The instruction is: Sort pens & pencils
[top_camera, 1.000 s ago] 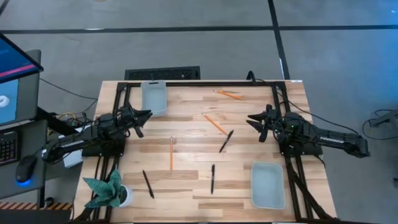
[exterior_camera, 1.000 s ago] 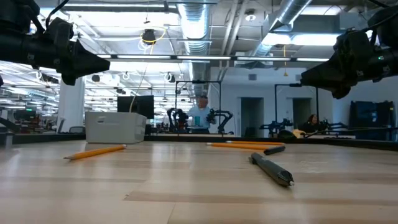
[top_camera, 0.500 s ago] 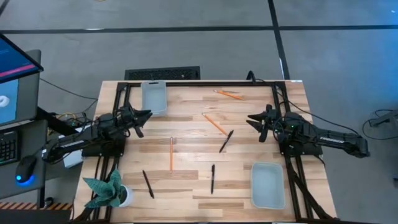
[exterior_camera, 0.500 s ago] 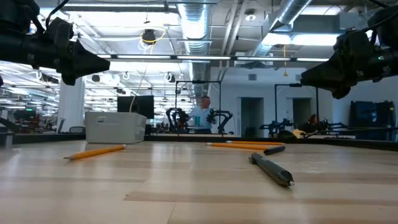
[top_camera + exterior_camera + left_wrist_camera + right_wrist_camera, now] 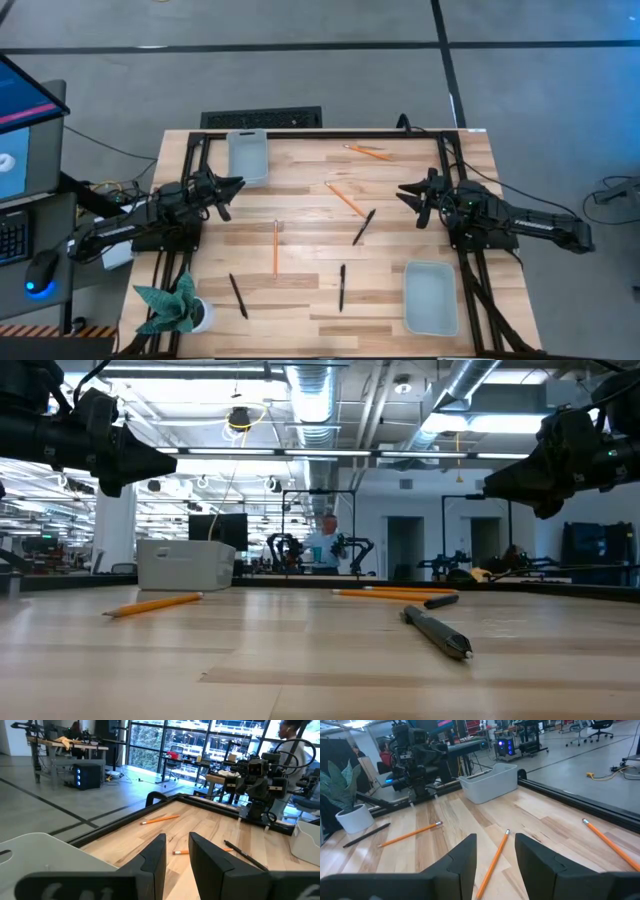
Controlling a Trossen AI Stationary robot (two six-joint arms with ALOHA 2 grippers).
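Three orange pencils lie flat on the wooden table: one far right, one in the middle, one left of centre. Three black pens lie flat too: one mid-table, one nearer, one near left. My left gripper hovers at the left edge, pointing level toward the table's middle, open with nothing between its fingers. My right gripper hovers at the right edge, facing it, also open and holding nothing.
A pale tray stands at the far left and another at the near right. A potted plant sits at the near left corner. Black frame rails run along the table's edges. People show in the room beyond.
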